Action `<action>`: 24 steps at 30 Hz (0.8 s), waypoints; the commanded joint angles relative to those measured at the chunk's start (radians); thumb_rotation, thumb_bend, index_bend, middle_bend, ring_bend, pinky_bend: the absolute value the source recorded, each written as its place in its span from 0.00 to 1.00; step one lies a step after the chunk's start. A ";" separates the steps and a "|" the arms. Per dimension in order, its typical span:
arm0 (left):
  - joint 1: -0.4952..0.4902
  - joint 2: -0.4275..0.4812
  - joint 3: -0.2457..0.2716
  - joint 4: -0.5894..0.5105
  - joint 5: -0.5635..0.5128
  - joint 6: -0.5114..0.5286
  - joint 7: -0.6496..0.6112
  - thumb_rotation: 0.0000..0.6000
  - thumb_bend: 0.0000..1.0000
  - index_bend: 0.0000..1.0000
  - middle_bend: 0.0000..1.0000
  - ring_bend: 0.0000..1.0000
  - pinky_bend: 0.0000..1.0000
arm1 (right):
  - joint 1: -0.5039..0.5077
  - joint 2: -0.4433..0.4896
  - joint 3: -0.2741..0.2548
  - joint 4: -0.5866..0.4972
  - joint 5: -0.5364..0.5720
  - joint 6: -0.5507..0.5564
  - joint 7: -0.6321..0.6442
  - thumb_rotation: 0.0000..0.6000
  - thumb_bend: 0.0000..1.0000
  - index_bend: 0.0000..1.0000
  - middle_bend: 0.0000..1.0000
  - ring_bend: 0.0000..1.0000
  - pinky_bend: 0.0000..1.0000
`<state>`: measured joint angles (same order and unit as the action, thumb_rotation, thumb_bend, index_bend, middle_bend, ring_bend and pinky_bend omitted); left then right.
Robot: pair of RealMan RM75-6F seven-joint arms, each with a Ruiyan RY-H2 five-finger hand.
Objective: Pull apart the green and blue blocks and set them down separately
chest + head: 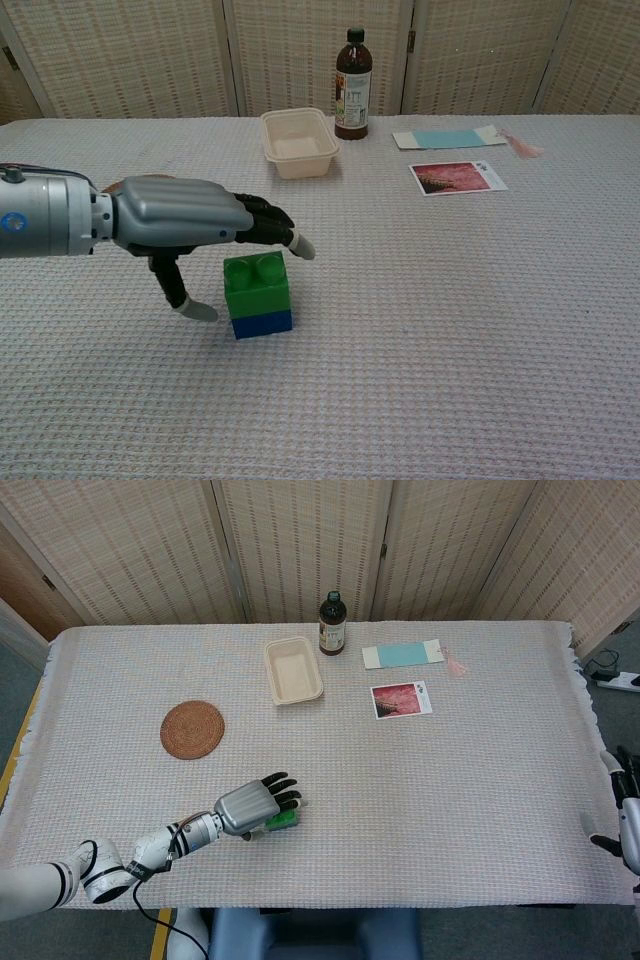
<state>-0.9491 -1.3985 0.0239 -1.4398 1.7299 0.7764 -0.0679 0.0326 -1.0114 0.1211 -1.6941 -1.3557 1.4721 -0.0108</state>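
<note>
A green block (257,285) sits stacked on a blue block (262,324) near the table's front left. In the head view only a sliver of the green block (283,821) shows under the hand. My left hand (190,222) (254,805) hovers over the stack with fingers spread past its far side and the thumb hanging at its left, not touching it. My right hand (622,810) shows only at the far right edge of the head view, off the table; its state is unclear.
A beige tray (293,669), a dark bottle (332,624), a blue-and-white card (402,654) and a red picture card (401,699) lie at the back. A round woven coaster (192,729) sits at the left.
</note>
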 commanded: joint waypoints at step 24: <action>0.028 -0.097 0.065 0.184 0.090 0.211 -0.071 1.00 0.36 0.45 0.49 0.15 0.13 | 0.002 -0.003 -0.001 -0.004 -0.001 0.000 -0.012 1.00 0.37 0.00 0.00 0.00 0.00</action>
<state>-0.9272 -1.4839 0.0831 -1.2707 1.8103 0.9742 -0.1250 0.0350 -1.0148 0.1201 -1.6977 -1.3569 1.4724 -0.0228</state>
